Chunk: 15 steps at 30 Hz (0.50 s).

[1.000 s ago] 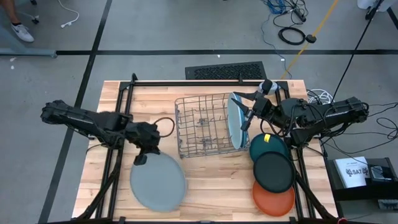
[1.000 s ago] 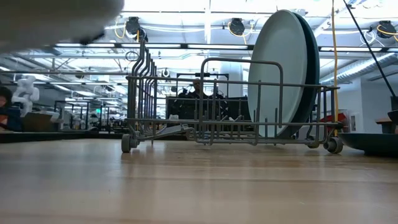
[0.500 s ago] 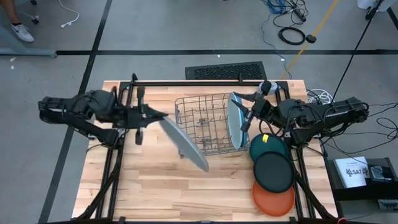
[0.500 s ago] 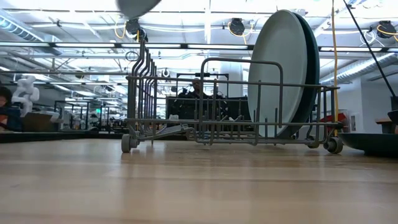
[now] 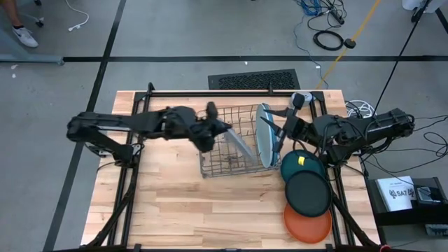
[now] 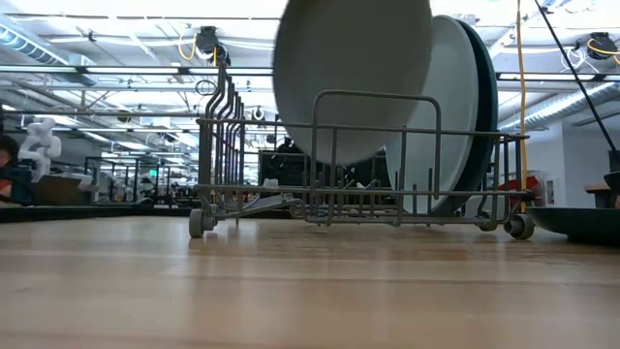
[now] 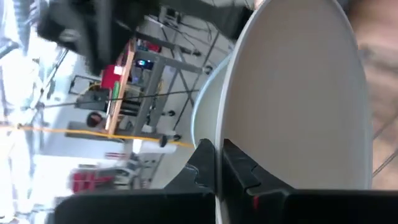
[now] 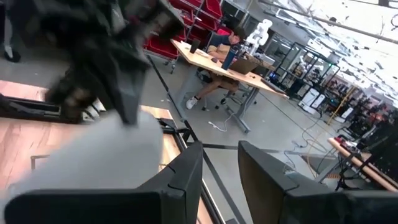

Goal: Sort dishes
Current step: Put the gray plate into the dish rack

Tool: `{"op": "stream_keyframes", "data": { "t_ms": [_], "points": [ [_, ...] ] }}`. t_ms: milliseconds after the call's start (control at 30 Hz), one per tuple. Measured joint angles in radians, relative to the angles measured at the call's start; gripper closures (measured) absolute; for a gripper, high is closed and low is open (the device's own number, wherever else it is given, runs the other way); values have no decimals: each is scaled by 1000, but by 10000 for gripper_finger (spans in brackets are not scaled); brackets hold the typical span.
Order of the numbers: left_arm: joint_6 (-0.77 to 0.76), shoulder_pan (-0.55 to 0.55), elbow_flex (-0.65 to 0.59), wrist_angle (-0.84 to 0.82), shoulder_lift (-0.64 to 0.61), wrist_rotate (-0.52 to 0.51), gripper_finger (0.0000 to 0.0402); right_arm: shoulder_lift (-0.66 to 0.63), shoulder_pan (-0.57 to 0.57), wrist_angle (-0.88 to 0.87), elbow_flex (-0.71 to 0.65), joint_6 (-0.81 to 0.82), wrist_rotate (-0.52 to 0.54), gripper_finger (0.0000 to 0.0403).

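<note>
Grey plate (image 5: 239,145) held on edge over the rack (image 5: 231,143), tilted, its lower rim down among the wires; in the low view it (image 6: 351,78) hangs in front of the two plates already racked. Left gripper (image 5: 212,126) clamps its rim: the left wrist view shows the two fingers (image 7: 239,167) pinched on either side of the plate edge (image 7: 298,93). Left arm stretched out flat across the table from the left, wrist near the rack's left side.

Pale plate (image 5: 262,134) stands upright at the rack's right end, blue plate (image 6: 484,107) just behind it, only a dark sliver visible. Teal plate (image 5: 302,166), black plate (image 5: 308,193) and orange plate (image 5: 308,221) lie flat in an overlapping row down the table's right edge.

Right gripper (image 5: 283,131) sits just beside the racked plates, arm folded at the table's right. Its fingers (image 8: 180,180) are parted with a clear gap, nothing between them. Right wrist view is mostly clear; a dark shape, the other arm, is blurred at the left but can be made out. Grey plate's top is cut off in the low view.
</note>
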Motion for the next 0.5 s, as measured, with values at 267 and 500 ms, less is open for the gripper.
{"op": "stream_keyframes", "data": {
  "t_ms": [267, 500],
  "points": [
    [269, 6, 0, 122, 111, -29, 401, -21, -1, -69, 0, -13, 3, 305],
    [421, 0, 0, 182, 121, -22, 401, -32, -1, -88, 0, -13, 3, 305]
  ]
}}
